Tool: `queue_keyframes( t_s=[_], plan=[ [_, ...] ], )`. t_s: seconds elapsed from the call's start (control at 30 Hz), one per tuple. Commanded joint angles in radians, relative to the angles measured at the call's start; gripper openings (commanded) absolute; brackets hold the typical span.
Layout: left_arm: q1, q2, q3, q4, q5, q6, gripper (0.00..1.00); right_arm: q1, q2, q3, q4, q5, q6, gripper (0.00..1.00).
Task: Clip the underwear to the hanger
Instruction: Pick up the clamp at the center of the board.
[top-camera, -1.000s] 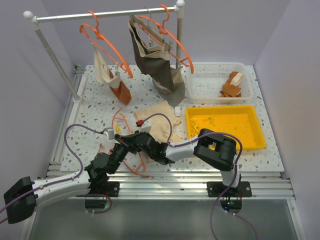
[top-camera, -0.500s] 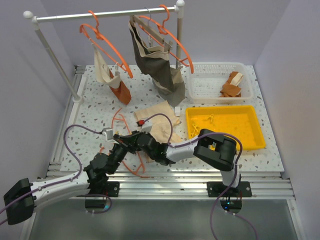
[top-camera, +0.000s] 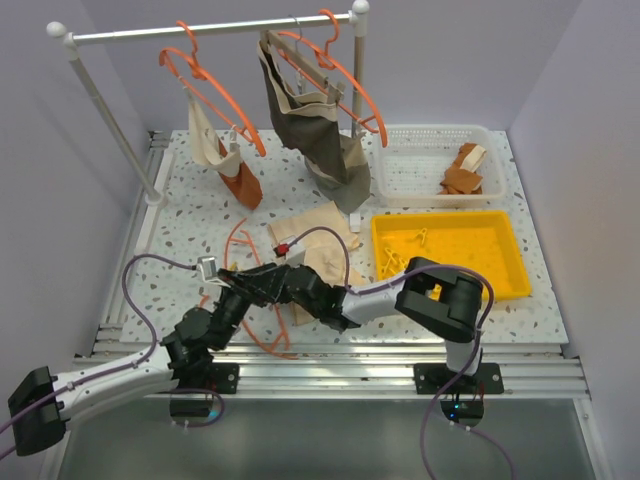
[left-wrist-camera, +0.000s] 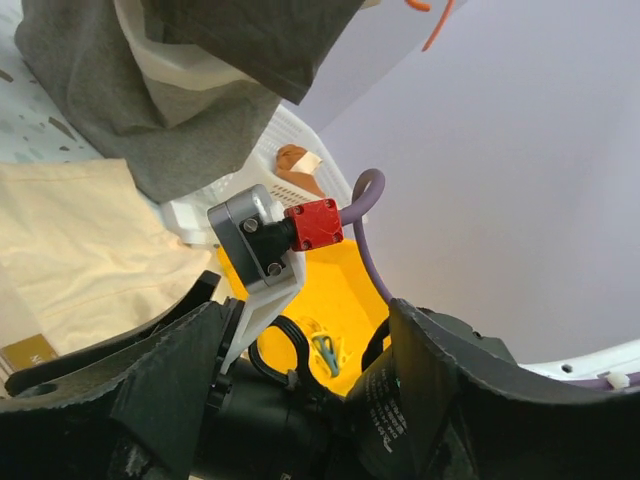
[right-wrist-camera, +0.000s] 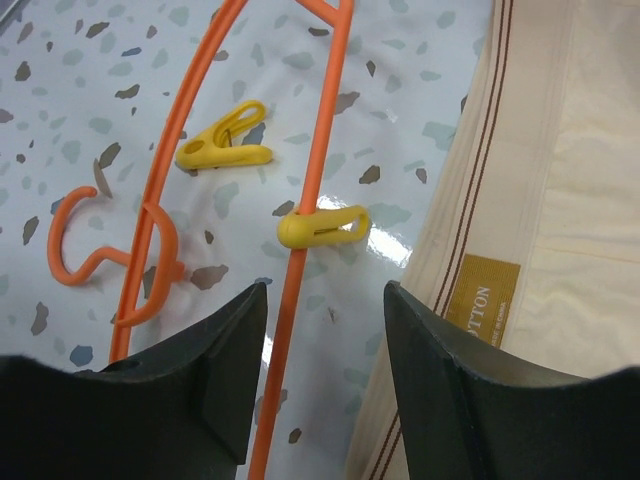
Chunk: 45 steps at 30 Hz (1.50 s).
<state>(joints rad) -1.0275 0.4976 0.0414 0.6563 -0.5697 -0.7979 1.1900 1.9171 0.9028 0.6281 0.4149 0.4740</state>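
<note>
Orange hanger (right-wrist-camera: 310, 150) lies flat on the speckled table (right-wrist-camera: 60, 100). One bar runs lengthwise through the gap of the right gripper (right-wrist-camera: 322, 300). Jaws apart, fingers (right-wrist-camera: 220, 370) clear of the bar on both sides: open, gripping nothing.

Yellow clip (right-wrist-camera: 322, 227) sits on that bar just ahead of the fingertips. Loose clip (right-wrist-camera: 225, 148) lies on the table further ahead and slightly left, beside the hanger's other bar. Hook (right-wrist-camera: 95, 250) curls off to the left of the left finger.

Underwear (right-wrist-camera: 560, 200): cream cloth, flat on the table to the right of the right gripper. Its striped edge is just beside the right finger, with the gold label (right-wrist-camera: 482, 290) facing up. A strip of bare table separates the cloth from the bar with the clip, so the clip is not on the cloth.

Left gripper (left-wrist-camera: 305, 320): jaws wide, nothing between them. The right arm's wrist, with its red plug (left-wrist-camera: 317, 223), sits close and straight ahead. The underwear is ahead-left of this gripper, the yellow tray (left-wrist-camera: 340, 290) is beyond the wrist, and the dark garment (left-wrist-camera: 200, 120) hangs above, ahead-left.

From above, both grippers are close together over the hanger, on the underwear's side away from the tray. Can't tell if they touch each other.
</note>
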Motion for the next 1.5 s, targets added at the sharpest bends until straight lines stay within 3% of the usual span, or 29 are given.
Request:
queue_keyframes(
  t_s=[0.0,0.13,0.2,0.3,0.43,0.57,0.73,0.93,1.1,1.33,1.47],
  plan=[
    [0.043,-0.027,-0.271,-0.066,-0.119,0.048,0.75,0.020,-0.128,0.016,0.062,-0.079,-0.113,0.54],
    [0.151,-0.044,-0.265,-0.070,-0.036,0.065,0.87,0.020,-0.171,0.036,0.013,-0.053,-0.190,0.54],
    [0.188,-0.034,-0.256,-0.069,0.039,0.065,1.00,0.020,-0.175,0.057,-0.022,-0.057,-0.253,0.55],
    [0.205,-0.057,-0.189,-0.162,0.048,0.077,1.00,0.019,-0.159,0.113,-0.079,-0.110,-0.288,0.58],
    [0.205,-0.131,-0.049,-0.417,-0.076,0.094,1.00,0.016,-0.142,0.156,-0.106,-0.099,-0.293,0.63],
    [0.204,-0.336,-0.006,-0.584,-0.162,0.088,1.00,0.000,-0.124,0.185,-0.139,-0.091,-0.278,0.65],
    [0.204,-0.450,0.124,-0.817,-0.249,0.068,1.00,-0.056,-0.125,0.186,-0.169,-0.109,-0.229,0.71],
    [0.204,-0.371,0.264,-0.856,-0.159,0.152,1.00,-0.115,-0.144,0.165,-0.157,-0.157,-0.212,0.73],
    [0.204,-0.277,0.370,-1.023,-0.329,0.163,1.00,-0.113,-0.194,0.153,-0.126,-0.282,-0.258,0.73],
    [0.202,-0.289,0.428,-1.223,-0.520,-0.048,1.00,-0.082,-0.098,0.251,-0.169,-0.537,-0.285,0.68],
    [0.202,-0.298,0.413,-1.278,-0.546,-0.115,1.00,-0.081,-0.012,0.298,-0.162,-0.625,-0.322,0.65]
  ],
)
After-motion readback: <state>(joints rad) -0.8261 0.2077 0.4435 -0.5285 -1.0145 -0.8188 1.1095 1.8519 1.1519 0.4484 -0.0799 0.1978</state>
